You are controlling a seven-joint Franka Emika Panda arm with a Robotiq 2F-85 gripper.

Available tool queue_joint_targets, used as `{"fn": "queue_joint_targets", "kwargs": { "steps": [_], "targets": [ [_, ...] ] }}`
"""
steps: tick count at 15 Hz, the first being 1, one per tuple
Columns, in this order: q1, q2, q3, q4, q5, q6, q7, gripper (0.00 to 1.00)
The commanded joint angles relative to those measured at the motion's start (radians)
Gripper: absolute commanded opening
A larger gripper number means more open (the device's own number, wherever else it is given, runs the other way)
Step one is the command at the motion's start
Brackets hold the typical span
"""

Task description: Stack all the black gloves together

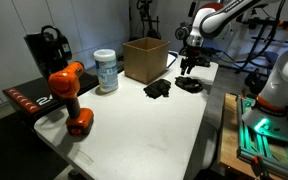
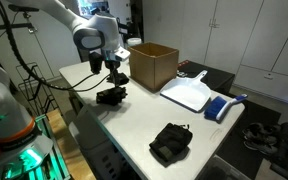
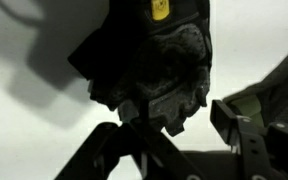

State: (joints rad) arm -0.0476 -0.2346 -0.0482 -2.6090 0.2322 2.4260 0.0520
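Note:
Two black gloves lie on the white table. One glove [image 1: 189,85] lies directly under my gripper [image 1: 189,66]; it also shows in an exterior view [image 2: 111,96] below the gripper [image 2: 112,80]. The other glove [image 1: 157,89] lies apart from it, nearer the table's edge in an exterior view [image 2: 171,142]. In the wrist view the near glove [image 3: 154,55] fills the upper middle, with a yellow label at its top. My gripper [image 3: 179,125] is open just above it. A gap shows between the glove and the right finger.
A cardboard box [image 1: 144,58] [image 2: 154,65] stands at the back of the table. An orange drill [image 1: 69,95] and a wipes canister [image 1: 106,71] stand at one end. A white tray [image 2: 189,96] and a blue object [image 2: 220,107] lie near the box.

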Motion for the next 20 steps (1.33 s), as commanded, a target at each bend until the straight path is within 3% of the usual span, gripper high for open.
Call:
{"fn": "queue_joint_targets", "kwargs": {
  "steps": [1,3,5,13,20],
  "targets": [
    [-0.044,-0.058,0.004,-0.013,-0.197,-0.030,-0.013,0.99],
    [-0.065,-0.060,-0.021,0.004,-0.280,-0.042,-0.070,1.00],
    [-0.045,-0.050,-0.052,0.019,-0.258,-0.022,-0.185,1.00],
    [0.096,0.073,-0.056,0.102,0.060,0.020,-0.348,1.00],
    [0.120,0.256,-0.008,0.233,0.240,0.018,-0.509,1.00]
  ]
}}
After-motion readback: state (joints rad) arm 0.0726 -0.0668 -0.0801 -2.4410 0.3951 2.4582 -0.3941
